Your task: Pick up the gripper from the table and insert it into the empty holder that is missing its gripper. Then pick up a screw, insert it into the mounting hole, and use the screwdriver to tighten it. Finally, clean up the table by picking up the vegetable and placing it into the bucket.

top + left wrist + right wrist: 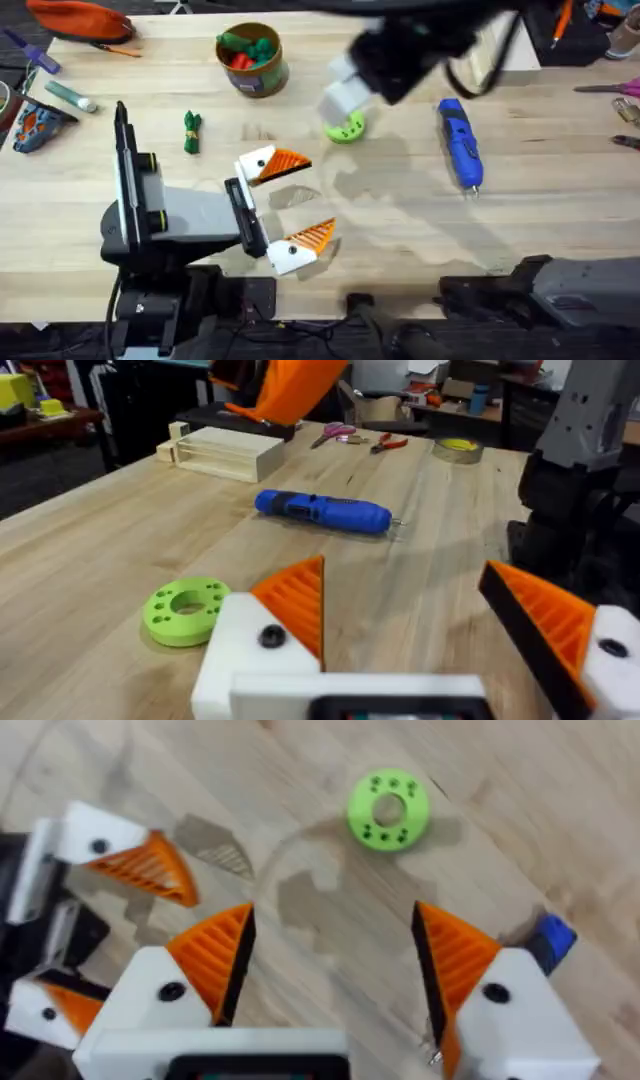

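Note:
My left gripper [290, 205] rests low on the table, open, with an orange ribbed pad on each white finger and nothing between them. Raised above the table's middle, my right gripper [335, 960] is open and empty over bare wood, near a lime-green disc [388, 810]. The blue screwdriver [460, 145] lies on the right half. To the left lies the dark green vegetable [192, 131]. Behind it stands the tan bucket [277, 75], holding red and green toy pieces. The loose gripper piece, the empty holder and any screw are out of view.
The lime-green disc [347, 128] lies between the bucket and the screwdriver. A pale wooden block [230, 452] sits at the far right. An orange pouch [80, 18] and small tools [40, 120] crowd the far left edge. Pliers and scissors [625, 100] lie at the right edge.

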Robot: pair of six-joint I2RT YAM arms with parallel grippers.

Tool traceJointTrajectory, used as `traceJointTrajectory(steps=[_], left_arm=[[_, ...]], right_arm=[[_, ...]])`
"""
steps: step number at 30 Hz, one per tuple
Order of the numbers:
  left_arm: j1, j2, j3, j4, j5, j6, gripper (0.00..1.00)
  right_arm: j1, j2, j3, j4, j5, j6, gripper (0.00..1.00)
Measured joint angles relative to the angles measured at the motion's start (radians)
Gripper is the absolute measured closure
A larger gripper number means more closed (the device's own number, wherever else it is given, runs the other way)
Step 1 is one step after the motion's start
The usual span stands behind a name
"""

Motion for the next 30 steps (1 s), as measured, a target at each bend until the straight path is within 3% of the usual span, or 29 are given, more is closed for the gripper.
traceJointTrajectory(steps=[8,15,21,30], left_arm=[[0.0,0.0,0.0,0.0,0.0,0.0,0.014],[0.0,0.0,0.0,0.0,0.0,0.0,0.014],[0.0,0.0,0.0,0.0,0.0,0.0,0.014],[0.0,0.0,0.0,0.0,0.0,0.001,0.013]], right_arm=[[-0.241,-0.235,-0.332,0.125,0.0,0.119,0.108],[-0.38,-0.28,-0.523,0.181,0.012,0.142,0.108],[-0.438,-0.28,-0.569,0.183,0.012,0.145,0.108],[-0.444,-0.28,-0.569,0.217,0.012,0.148,0.108]])
